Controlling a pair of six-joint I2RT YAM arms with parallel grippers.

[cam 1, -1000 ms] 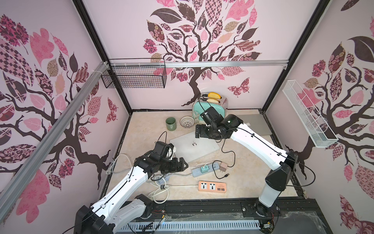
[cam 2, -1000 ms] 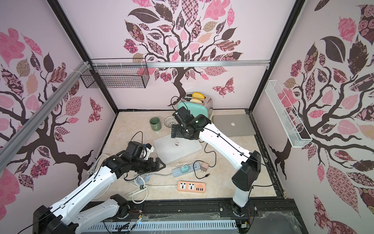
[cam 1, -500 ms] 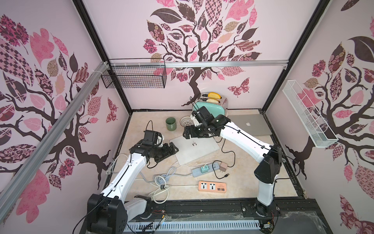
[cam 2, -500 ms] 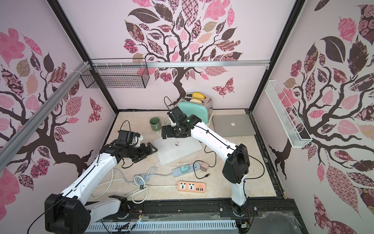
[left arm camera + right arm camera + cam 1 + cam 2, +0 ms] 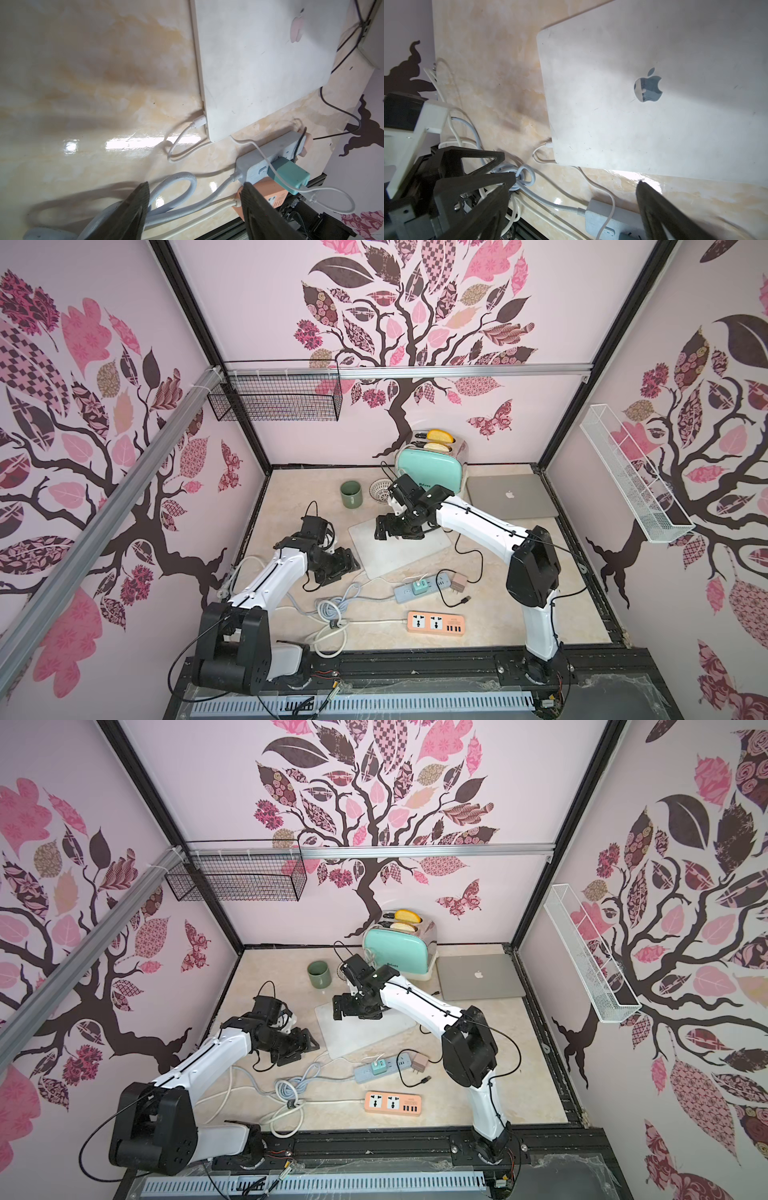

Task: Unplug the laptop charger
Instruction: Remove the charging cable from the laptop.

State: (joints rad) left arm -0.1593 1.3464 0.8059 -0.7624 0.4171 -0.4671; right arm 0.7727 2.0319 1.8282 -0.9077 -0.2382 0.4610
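Two laptops are counted: a white laptop (image 5: 399,558) at frame centre and a silver laptop (image 5: 509,495) to its upper right. Two power strips are seen below, a grey power strip (image 5: 402,595) and an orange power strip (image 5: 435,622). One toaster (image 5: 430,472), two toast slices (image 5: 437,434), one green mug (image 5: 351,494) and one teal charger (image 5: 420,586) are also counted.

We see the bench (image 5: 83,87) as a glossy, marble-patterned slab, while the white laptop (image 5: 259,72) lid looks matt and lightly scuffed. The teal charger (image 5: 287,176) is smooth plastic, the thick grey cable (image 5: 182,176) smooth as well, and the toaster (image 5: 428,475) glossy with chrome sides.
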